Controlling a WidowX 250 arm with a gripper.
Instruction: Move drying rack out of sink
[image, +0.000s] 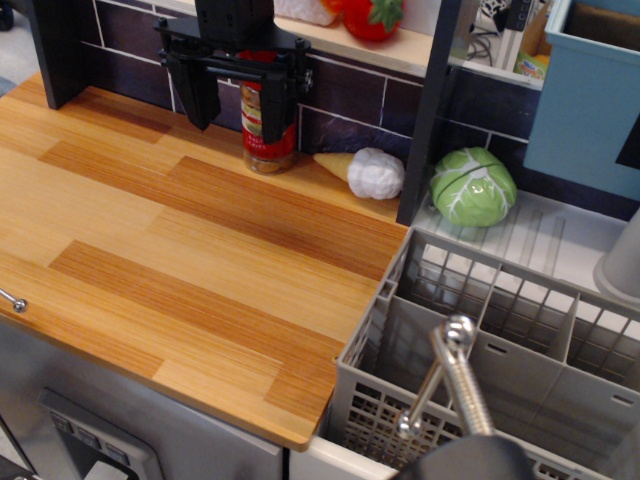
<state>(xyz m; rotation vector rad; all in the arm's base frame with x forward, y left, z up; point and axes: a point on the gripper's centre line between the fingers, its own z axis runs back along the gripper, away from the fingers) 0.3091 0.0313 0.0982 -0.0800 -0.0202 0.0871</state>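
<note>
The claw (243, 95) was recorded high at the back of the tabletop (170, 250), its two dark fingers (196, 95) spread apart and pinching nothing, with a red-labelled spice jar (266, 135) seen just behind the gap between them. The drying rack (480, 340) was noted well apart from the claw, at the lower right, seated in the sink (560, 225), whose ribbed white drainboard showed beyond the rack's far wall. The chrome faucet (455, 375) was seen arching over the rack's near compartments (a likely obstruction to a straight lift). The rack's long axis was judged to run from far-left to near-right, roughly parallel to the sink's length, open side up; its right end was cut off by the frame edge. For the step in hand, the approach, it was judged best that the claw be carried across the tabletop and brought down over the lattice wall nearest the tabletop, clear of the faucet, one finger inside and one outside. A toy ice cream cone and cabbage (473, 186) lay by the back wall.
</note>
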